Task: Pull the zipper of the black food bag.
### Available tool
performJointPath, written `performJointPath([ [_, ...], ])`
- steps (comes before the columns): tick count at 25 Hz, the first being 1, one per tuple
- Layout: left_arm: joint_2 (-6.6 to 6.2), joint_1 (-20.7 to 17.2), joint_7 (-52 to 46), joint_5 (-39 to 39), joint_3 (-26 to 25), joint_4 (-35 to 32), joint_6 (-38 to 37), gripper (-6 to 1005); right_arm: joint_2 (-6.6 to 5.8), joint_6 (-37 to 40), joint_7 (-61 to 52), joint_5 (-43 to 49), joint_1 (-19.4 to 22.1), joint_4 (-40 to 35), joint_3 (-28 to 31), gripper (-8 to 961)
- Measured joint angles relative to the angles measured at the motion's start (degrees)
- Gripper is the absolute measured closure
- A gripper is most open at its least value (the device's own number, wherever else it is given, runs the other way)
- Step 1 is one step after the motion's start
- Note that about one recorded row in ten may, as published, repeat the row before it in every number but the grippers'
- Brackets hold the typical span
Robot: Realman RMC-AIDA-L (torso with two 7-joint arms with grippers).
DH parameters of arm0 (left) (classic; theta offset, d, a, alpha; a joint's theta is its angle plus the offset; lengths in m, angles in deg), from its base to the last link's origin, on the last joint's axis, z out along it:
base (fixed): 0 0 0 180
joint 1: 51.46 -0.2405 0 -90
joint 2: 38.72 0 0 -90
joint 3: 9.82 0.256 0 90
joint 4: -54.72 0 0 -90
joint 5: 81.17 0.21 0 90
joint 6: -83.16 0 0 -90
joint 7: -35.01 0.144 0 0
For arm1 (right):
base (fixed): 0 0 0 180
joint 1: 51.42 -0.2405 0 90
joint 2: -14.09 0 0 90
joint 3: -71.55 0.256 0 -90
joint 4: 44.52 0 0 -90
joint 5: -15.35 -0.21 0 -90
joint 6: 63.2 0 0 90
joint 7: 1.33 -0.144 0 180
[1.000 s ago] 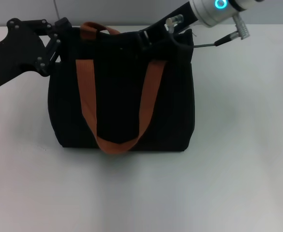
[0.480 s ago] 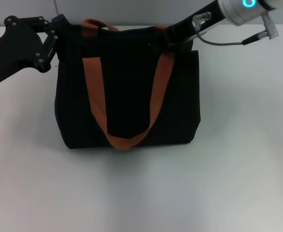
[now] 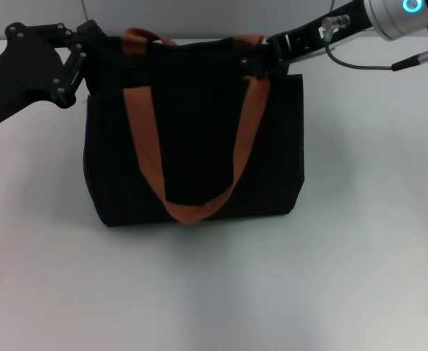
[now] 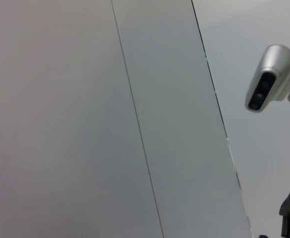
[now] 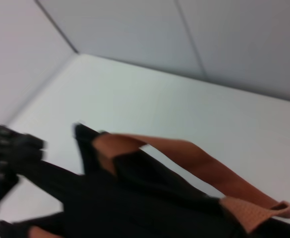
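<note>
The black food bag point(image 3: 193, 131) stands mid-tabletop point(image 3: 360, 241), squarer than a second ago as my right pincer point(image 3: 261, 58) slides rightward along its top edge, likely carrying the unseen zipper. My left pincer point(image 3: 82, 45) braces the opposite corner. The left pincer is closed on the bag; I cannot tell the right one's grip. Grey wall panels behind.
</note>
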Motion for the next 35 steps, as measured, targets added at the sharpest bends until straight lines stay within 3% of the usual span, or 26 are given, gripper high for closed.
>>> performJointPath([
  [7, 0.0, -0.1, -0.3, 0.0, 0.0, 0.0, 0.1, 962, 0.04, 0.0, 13.3, -16.3, 6.4, 1.6, 5.1, 845],
  [12, 0.0, -0.3, -0.8, 0.0, 0.0, 0.0, 0.1, 960, -0.07, 0.7, 28.4, -30.7, 11.7, 8.6, 10.5, 833],
  [14, 0.0, -0.4, -1.2, 0.1, 0.0, 0.0, 0.1, 960, -0.33, 3.3, 36.8, -36.5, 13.2, 13.3, 12.6, 763],
  [18, 0.0, -1.0, -1.7, 0.3, 0.3, 0.1, 0.5, 959, -2.35, 13.2, 54.9, -43.9, 14.5, 25.2, 16.0, 624],
  [20, 0.0, -1.1, -2.3, 0.5, 0.4, 0.1, 0.8, 958, -3.27, 17.8, 63.7, -44.6, 15.2, 30.7, 16.8, 391],
  [24, 0.0, -1.1, -3.9, 0.7, 0.6, 0.1, 1.6, 957, -3.34, 22.1, 79.3, -43.1, 18.3, 35.3, 16.0, 314],
  [27, 0.0, -1.1, -5.4, 0.9, 0.6, 0.1, 2.6, 956, -1.91, 22.5, 87.8, -37.5, 20.7, 35.8, 15.6, 257],
  [30, -0.07, -1.1, -8.0, 1.5, 0.7, -0.1, 3.8, 955, -0.31, 19.7, 91.4, -29.0, 21.7, 36.3, 15.6, 199],
  [32, -0.19, -1.2, -9.4, 1.6, 0.8, -0.2, 4.4, 955, -0.17, 19.0, 91.5, -28.1, 21.7, 36.5, 15.6, 198],
  [35, -1.48, -2.0, -16.1, 1.6, 3.5, -1.3, 5.3, 954, -0.12, 18.1, 91.7, -27.5, 21.8, 37.2, 15.6, 196],
])
